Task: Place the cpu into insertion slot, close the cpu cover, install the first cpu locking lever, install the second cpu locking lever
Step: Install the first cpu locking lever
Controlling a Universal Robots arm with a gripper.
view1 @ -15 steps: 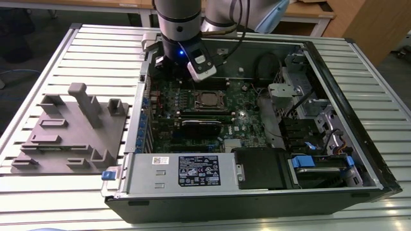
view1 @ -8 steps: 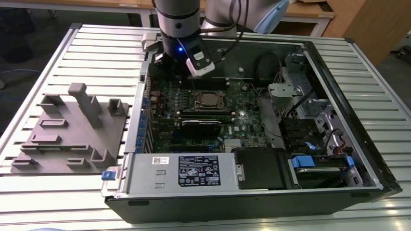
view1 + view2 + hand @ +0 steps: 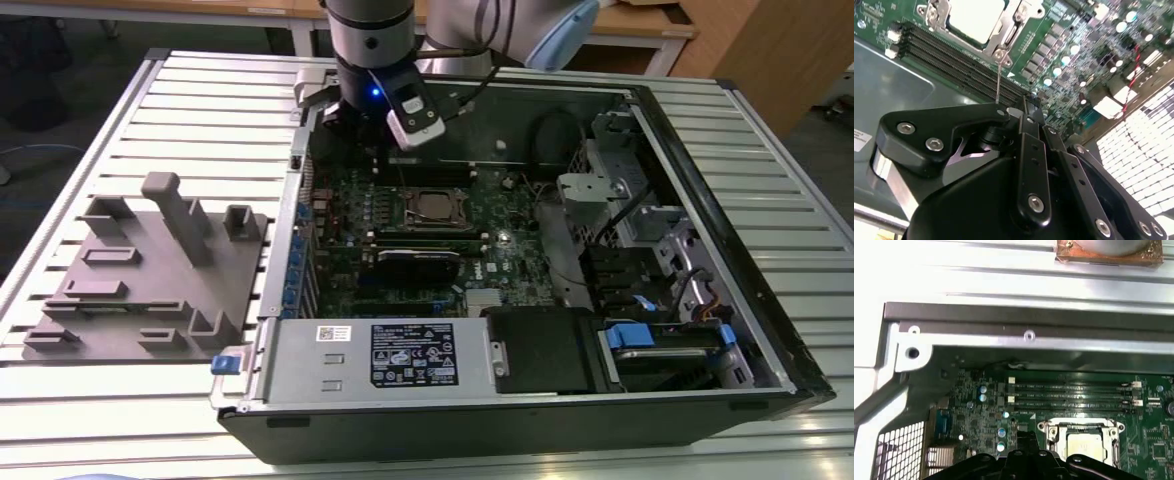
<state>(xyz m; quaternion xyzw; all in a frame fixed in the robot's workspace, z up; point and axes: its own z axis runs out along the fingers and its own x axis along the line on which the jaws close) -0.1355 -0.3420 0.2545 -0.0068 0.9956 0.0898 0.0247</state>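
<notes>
Behind gripper — cpu edge hidden, cpu cover partly.

Silver-grey arm tube with pale blue joint cap, black wrist showing a blue light, white camera block at its four o'clock, and a black gripper whose links carry silver screws.

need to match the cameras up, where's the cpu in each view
exterior view: cpu near the middle of the green motherboard.
first wrist view: cpu framed by the silvery cover, next to the long black slots.
second wrist view: cpu in the same cover, slots alongside.
shared landmark: the silvery cover around it.
</notes>
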